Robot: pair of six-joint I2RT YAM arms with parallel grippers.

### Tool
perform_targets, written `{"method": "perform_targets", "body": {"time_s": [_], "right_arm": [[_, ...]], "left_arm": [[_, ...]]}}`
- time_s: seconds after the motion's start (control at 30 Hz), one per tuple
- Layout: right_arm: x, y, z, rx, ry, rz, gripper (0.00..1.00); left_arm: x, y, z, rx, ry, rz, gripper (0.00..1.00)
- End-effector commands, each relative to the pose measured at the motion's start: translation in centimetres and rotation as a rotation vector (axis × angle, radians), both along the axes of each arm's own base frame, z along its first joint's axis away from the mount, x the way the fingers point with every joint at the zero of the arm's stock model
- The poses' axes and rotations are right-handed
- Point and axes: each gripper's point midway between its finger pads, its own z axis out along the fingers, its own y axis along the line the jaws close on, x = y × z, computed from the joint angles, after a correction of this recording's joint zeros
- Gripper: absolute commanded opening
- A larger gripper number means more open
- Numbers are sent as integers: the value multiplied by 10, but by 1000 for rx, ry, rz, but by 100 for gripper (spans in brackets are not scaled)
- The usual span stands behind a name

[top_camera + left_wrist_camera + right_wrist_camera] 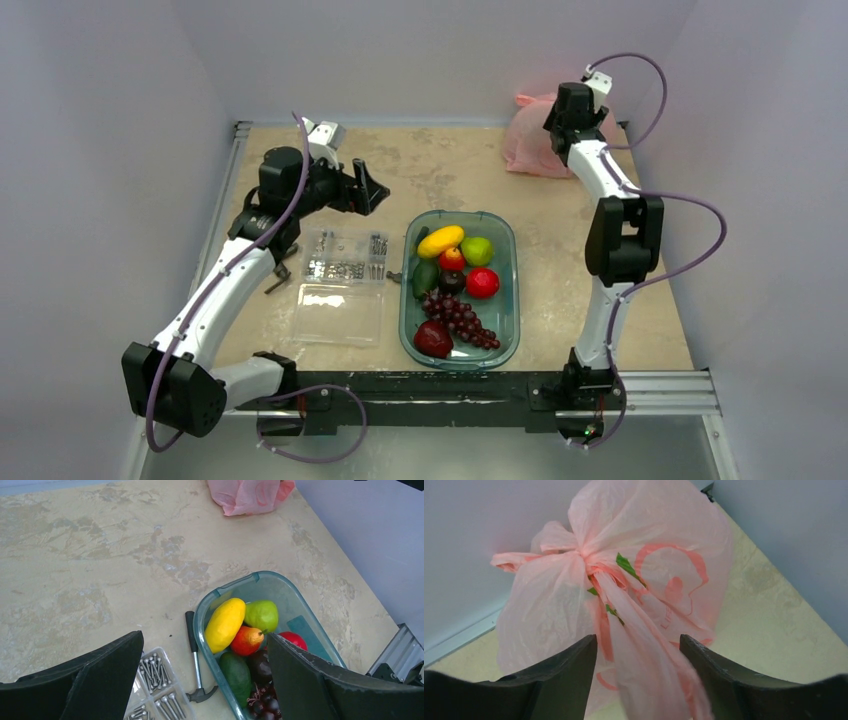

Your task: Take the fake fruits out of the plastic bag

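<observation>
**Q:** Where is the plastic bag [533, 142]?
**A:** Upper right of the top view, in the table [300, 150] corner. It is knotted shut, with green leaf tips [624, 562] at the knot.
**Q:** And the grippers?
**A:** The right gripper [638, 642] has its fingers apart, a bag strand between them. The left gripper [205, 637] has its fingers apart, near the green tray [506, 312].

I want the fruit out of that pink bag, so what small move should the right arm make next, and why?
Probably shut the right gripper on the pink strip lying between its open jaws. The plastic bag is bunched shut at a knot, so it likely needs a grip before anything can come out.
</observation>
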Motion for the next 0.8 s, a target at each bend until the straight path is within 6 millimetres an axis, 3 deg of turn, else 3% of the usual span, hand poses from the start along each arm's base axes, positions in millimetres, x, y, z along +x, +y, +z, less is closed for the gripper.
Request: {"method": "perform_targets", "body": {"time_s": [0.0, 0.13, 0.17, 0.33, 0.57, 0.77], "right_arm": [[-5, 3, 35, 44, -57, 34, 48], [-23, 0, 37, 47, -69, 11, 4], [-30, 0, 37, 48, -65, 11, 0], [-64, 18, 21, 140, -31, 83, 0], [-98, 104, 11, 365, -78, 514, 0], [-97, 169, 16, 415, -90, 793, 0]], "left_arm": [[0, -9, 28, -41, -61, -37, 93], [1, -11, 25, -46, -46, -44, 93], [1, -12, 24, -48, -45, -45, 92], [1, -18, 21, -69, -20, -71, 92], [3, -31, 9, -103, 40, -117, 92], [3, -41, 2, -130, 83, -155, 92]]}}
